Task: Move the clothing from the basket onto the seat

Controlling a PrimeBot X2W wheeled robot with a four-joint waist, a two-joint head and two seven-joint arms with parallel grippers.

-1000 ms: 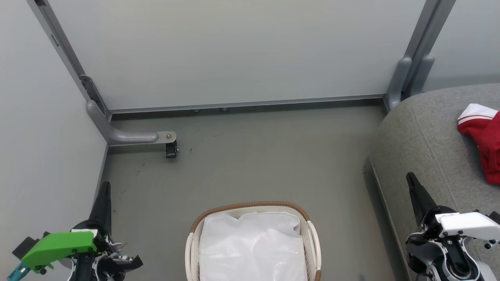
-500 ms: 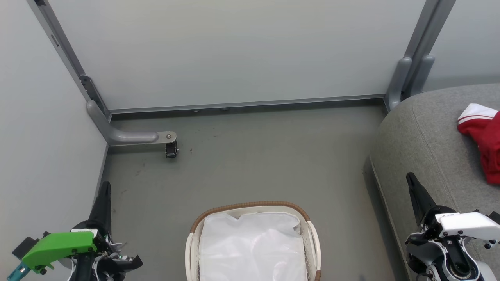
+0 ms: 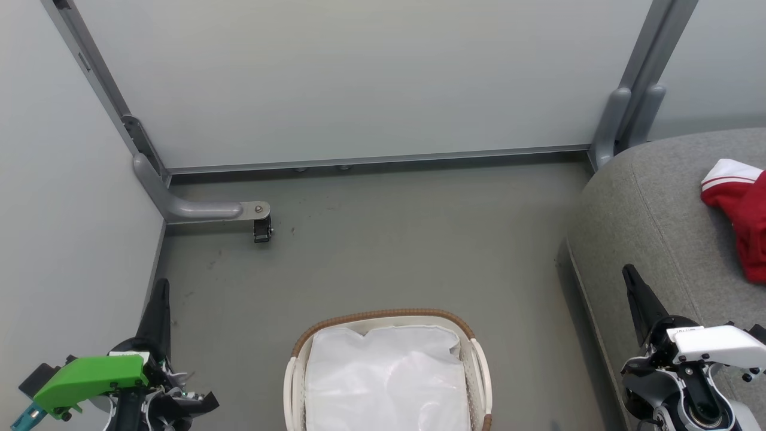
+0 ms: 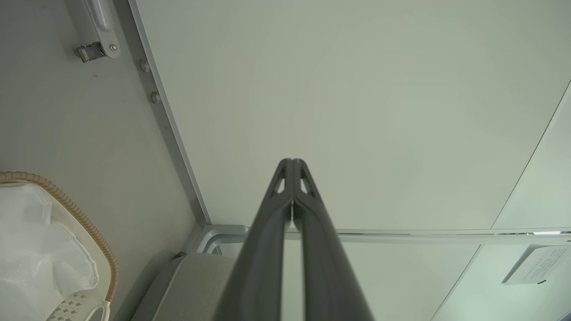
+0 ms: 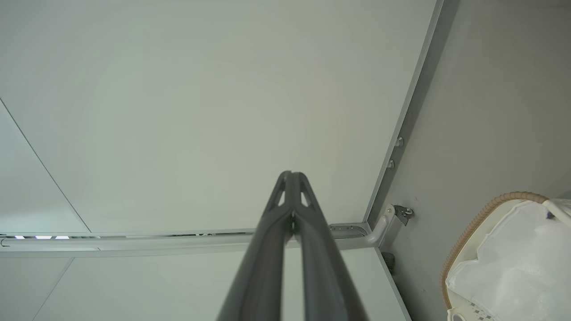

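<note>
Well, red garment (image 3: 745, 221) lies on the sofa seat (image 3: 652, 209), clear of its basket-side edge; laundry basket (image 3: 383, 314) shows just its white liner (image 3: 383, 377). Pinched together, empty: left tool (image 4: 292, 165), right tool (image 5: 292, 174). Risk: a dip there would snag the liner.

Nothing legible in any view. White sheet (image 4: 533, 264) stuck on the wall panel (image 4: 357, 111) in the left wrist view carries several printed lines, too small to read. In the head view a small white tag (image 3: 682, 330) sits on the body of the right gripper (image 3: 629, 274), and another white tag (image 3: 128, 354) on the left gripper (image 3: 161, 286). The right one may carry a line of print, but resolution is too poor to tell.
</note>
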